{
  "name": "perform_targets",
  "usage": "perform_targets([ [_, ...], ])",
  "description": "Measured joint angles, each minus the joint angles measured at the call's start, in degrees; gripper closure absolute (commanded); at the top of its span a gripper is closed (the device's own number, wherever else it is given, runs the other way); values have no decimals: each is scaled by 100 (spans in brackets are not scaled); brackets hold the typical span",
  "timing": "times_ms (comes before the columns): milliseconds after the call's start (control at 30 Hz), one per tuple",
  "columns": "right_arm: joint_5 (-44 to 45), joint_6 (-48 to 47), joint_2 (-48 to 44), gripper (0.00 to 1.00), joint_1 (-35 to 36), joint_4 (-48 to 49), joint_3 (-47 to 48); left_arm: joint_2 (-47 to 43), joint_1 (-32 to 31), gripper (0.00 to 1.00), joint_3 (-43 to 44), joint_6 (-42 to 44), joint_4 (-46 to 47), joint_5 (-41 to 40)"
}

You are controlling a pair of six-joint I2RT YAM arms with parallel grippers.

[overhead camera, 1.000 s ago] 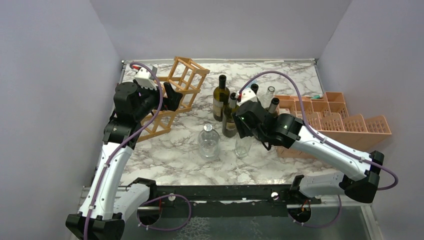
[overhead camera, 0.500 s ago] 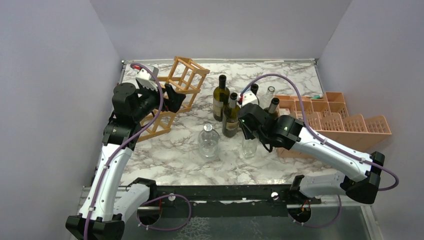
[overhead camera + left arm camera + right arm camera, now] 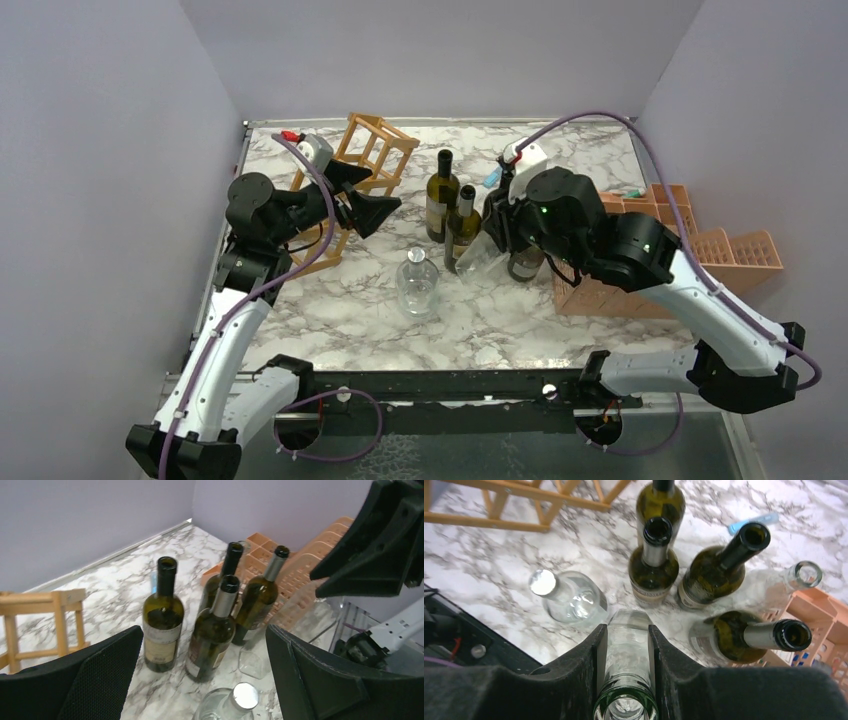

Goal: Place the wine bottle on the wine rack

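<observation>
Clear wine bottle (image 3: 626,640), neck between jaws.

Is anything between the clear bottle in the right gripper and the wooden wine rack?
Yes. Two upright dark green bottles stand between the clear bottle and the wine rack, and the open left gripper hovers in front of the rack.

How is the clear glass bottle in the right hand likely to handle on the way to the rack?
Probably slippery: the right hand pinches the clear bottle only by its smooth neck. It looks empty, so likely light, though tilted it may pivot. Being glass, it is fragile against the dark bottles nearby.
</observation>
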Motion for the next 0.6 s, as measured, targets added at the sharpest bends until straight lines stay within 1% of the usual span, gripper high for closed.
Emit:
perform_targets([
  [33, -50, -22, 0, 99, 0, -4, 142, -4, -50, 1, -22, -22, 151, 50],
  [133, -170, -66, 0, 99, 0, -63, 507, -7, -461, 1, -142, -72, 442, 94],
  [300, -326, -133, 55, 99, 0, -234, 966, 125, -1276, 1, -269, -68, 815, 83],
  [533, -949, -269, 125, 99, 0, -415, 1220, 551, -2280, 1, -354, 264, 1132, 98],
  [600, -1185, -341, 160, 99, 0, -494, 1331, 706, -2505, 1, -363, 446, 1156, 256],
])
